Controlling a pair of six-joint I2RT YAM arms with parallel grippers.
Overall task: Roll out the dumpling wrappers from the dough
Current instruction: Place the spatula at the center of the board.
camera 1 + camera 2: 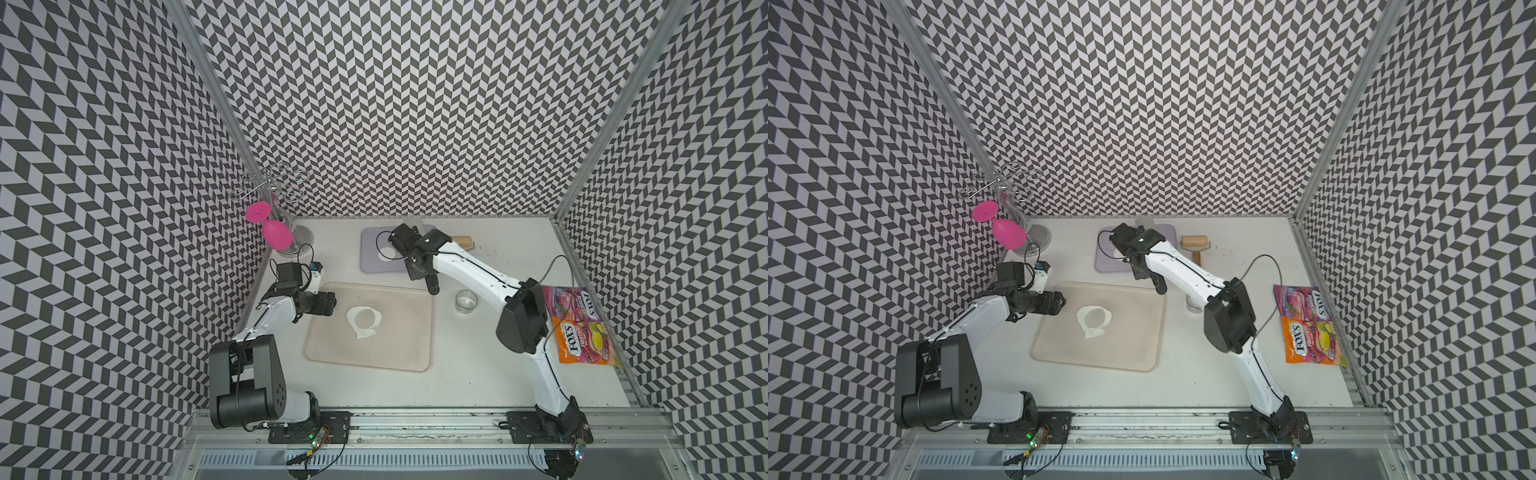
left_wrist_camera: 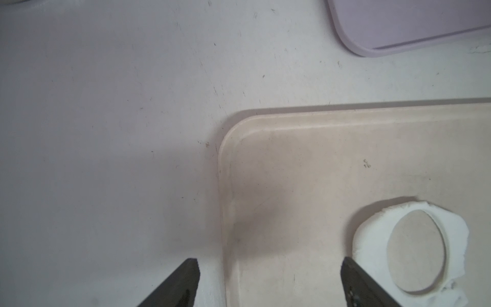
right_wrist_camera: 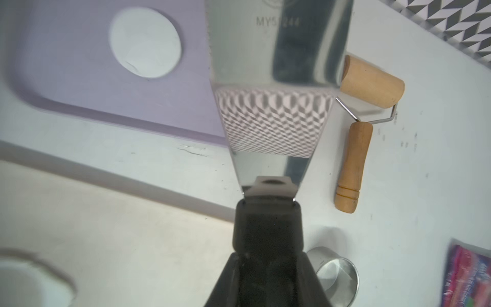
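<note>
A round white dumpling wrapper [image 3: 145,42] lies on the purple tray [image 3: 79,79], partly hidden by my right arm in a top view [image 1: 386,252]. The dough [image 1: 365,333] is a thin irregular sheet with a round hole, lying on the beige tray [image 1: 395,345] and also seen from the left wrist [image 2: 370,239]. My right gripper [image 1: 403,239] is shut on the black handle of a metal scraper [image 3: 276,79], whose blade hangs over the purple tray's right edge. My left gripper [image 2: 269,263] is open and empty, straddling the beige tray's left edge beside the dough.
A wooden roller [image 1: 463,241] lies right of the purple tray. A metal ring cutter [image 1: 466,300] stands right of the beige tray. Two candy bags [image 1: 577,324] lie by the right wall. A wire rack with a pink glass [image 1: 272,235] stands at the back left.
</note>
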